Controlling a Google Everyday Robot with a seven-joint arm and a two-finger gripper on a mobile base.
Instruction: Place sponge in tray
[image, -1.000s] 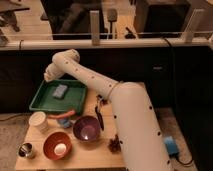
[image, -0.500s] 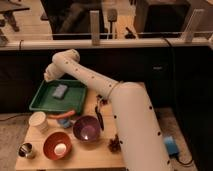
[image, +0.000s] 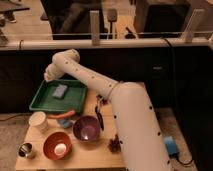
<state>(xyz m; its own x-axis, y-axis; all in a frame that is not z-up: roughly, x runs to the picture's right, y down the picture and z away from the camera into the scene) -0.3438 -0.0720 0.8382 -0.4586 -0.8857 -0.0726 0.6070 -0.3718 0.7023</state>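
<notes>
Tabletop (image: 95, 152) far-left corner: sponge (image: 59, 91) in tray (image: 75, 101), apart from gripper (image: 48, 76) above far rim; grip state cannot tell.

Trays: one green tray (image: 75, 99) on the surface (image: 95, 152).
Sponges: one grey-blue sponge (image: 60, 91), lying in the tray.
Bowls: two, a purple bowl (image: 86, 128) and a red bowl (image: 56, 144) at its 8 o'clock.
Cups: two, a white cup (image: 39, 121) and a metal cup (image: 26, 150) at its 7 o'clock.
Claws: one claw (image: 49, 76), at the sponge's 11 o'clock.
</notes>
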